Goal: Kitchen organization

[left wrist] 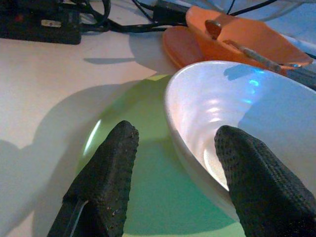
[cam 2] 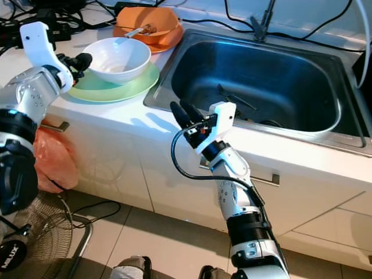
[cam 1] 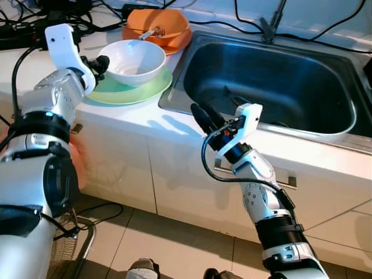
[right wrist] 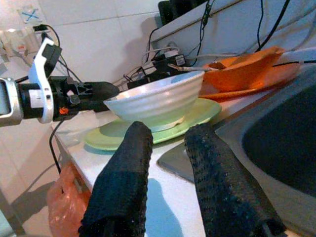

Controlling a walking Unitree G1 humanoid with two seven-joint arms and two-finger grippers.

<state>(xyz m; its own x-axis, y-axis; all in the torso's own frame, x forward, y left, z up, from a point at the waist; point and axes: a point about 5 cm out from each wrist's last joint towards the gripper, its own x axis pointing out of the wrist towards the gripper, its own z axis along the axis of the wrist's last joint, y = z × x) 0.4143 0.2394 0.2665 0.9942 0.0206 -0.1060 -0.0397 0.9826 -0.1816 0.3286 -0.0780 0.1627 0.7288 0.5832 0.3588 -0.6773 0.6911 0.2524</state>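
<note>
The left end effector (left wrist: pixel 173 163) is spread, its two black fingers straddling the rim of the white bowl (cam 1: pixel 133 61): one finger (left wrist: pixel 106 173) sits outside the wall above the green plate (cam 1: pixel 131 90), the other (left wrist: pixel 256 180) reaches inside the bowl. The fingers have not closed on the rim; whether either one touches it cannot be told. The bowl stands upright on the green plate, which rests on the white bench (cam 1: pixel 133 116) just beside the sink (cam 1: pixel 273 81).

The right end effector (cam 1: pixel 206 116) hovers in front of the bench edge, near the sink's front corner, its fingers a little apart and holding nothing, pointed toward the bowl.

Behind the white bowl, an orange bowl (cam 1: pixel 158 24) with a utensil (cam 1: pixel 145 35) lying in it sits on an orange plate (cam 1: pixel 177 42), next to the sink's far corner. Black cables (cam 1: pixel 35 20) crowd the back of the bench. A dark item lies at the bottom of the sink; what it is cannot be made out.

Judging by this, the tidying is at an early stage: all the dishes remain stacked on the bench, the grip on the white bowl is only being lined up, and the lift and every later move are left.
</note>
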